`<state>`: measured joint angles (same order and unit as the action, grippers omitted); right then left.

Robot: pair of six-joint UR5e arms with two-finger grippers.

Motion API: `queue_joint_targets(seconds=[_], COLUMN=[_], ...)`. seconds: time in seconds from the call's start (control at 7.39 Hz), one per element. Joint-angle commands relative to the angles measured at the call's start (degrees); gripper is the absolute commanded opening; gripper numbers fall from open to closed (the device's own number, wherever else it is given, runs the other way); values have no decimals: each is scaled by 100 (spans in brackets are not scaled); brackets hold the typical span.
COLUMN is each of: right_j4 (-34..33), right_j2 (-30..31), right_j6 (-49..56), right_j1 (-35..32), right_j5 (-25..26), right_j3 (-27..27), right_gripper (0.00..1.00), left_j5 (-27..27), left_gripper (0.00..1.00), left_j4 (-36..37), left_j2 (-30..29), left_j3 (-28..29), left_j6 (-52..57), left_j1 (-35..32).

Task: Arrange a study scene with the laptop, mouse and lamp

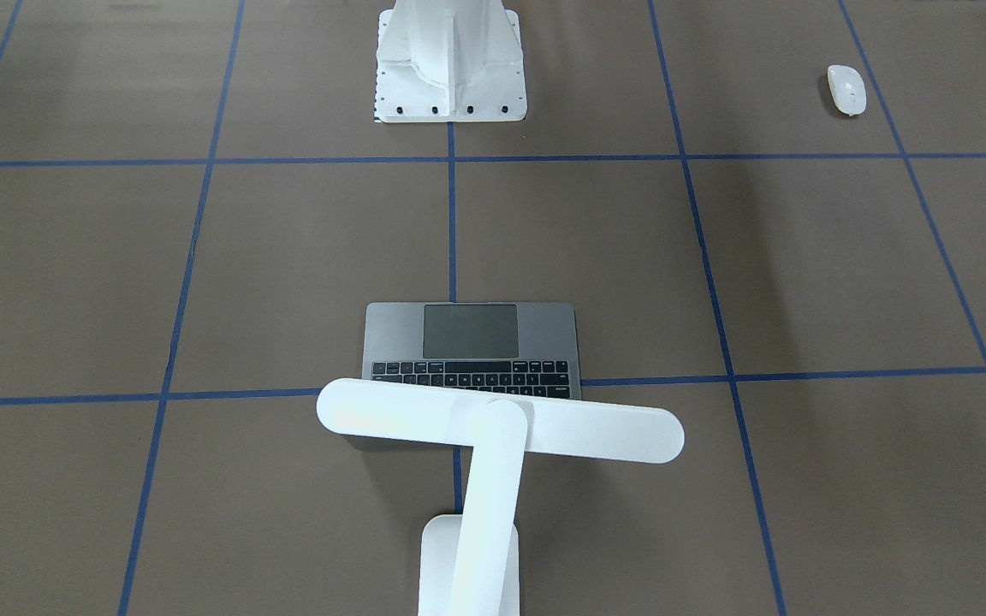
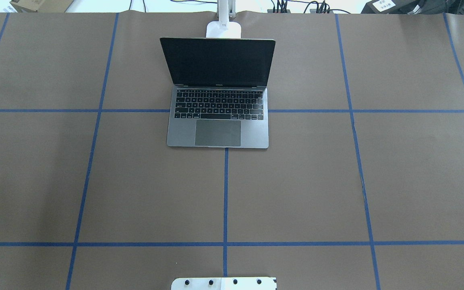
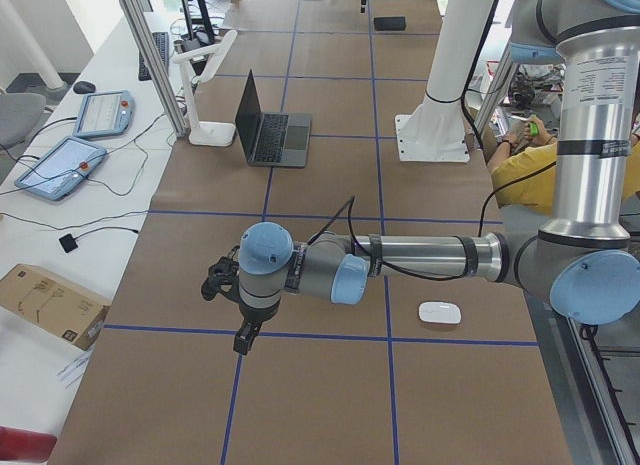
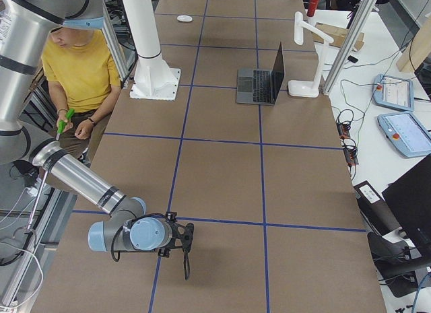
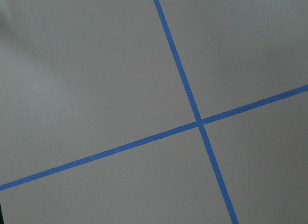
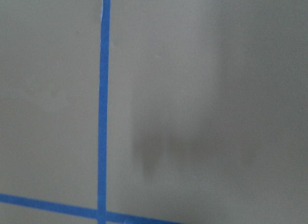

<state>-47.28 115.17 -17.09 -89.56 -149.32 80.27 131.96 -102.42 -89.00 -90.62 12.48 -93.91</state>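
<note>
**Laptop and lamp at centre, mouse off on the left**

Front-facing: shows laptop (image 1: 472, 342) open mid-table (image 1: 801, 274), trackpad toward the white pedestal (image 1: 450, 68). Lamp (image 1: 501, 419) upright just behind it, bar head across the keyboard's far rows. Mouse (image 1: 846, 89) well apart, on the robot's left, near the robot's edge.

Overhead: dark screen upright, facing the robot; lamp base just beyond the lid.

Exterior left: left gripper (image 3: 243, 337) pointing down above the table by a tape (image 3: 300, 333) crossing, holding nothing seen; finger spread cannot be told. Mouse lying near the arm's elbow.

Exterior right: right gripper (image 4: 186, 262) pointing down at the near end, far from the laptop; spread cannot be told. Person (image 4: 77, 71) in yellow seated beside the table.

Wrist views: show only brown paper and blue tape lines.
</note>
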Motion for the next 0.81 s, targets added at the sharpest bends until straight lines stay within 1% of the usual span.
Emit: queue_joint_targets(seconds=[0.0,0.14,0.27,0.41,0.54,0.68], right_j4=[78,244,324,385,490,883], right_j2=[13,14,-47,-126,-153,-127], right_j6=[-1714,-1510,-1578,-1596,-1622,-1640], right_j1=[-35,-79,-79,-79,-140,-202], right_j5=[157,184,19,-366,-378,-222], right_j3=[242,278,287,392,593,673], right_gripper=[100,100,100,100,100,97], left_j5=[-3,-3,-3,-3,-3,-3], left_gripper=[100,100,100,100,100,100], left_j4=[-6,-6,-6,-6,-15,-6], left_j2=[31,23,23,31,31,31], left_j3=[10,27,27,10,27,45], left_j6=[0,0,0,0,0,-18], left_j1=[4,4,4,4,4,4])
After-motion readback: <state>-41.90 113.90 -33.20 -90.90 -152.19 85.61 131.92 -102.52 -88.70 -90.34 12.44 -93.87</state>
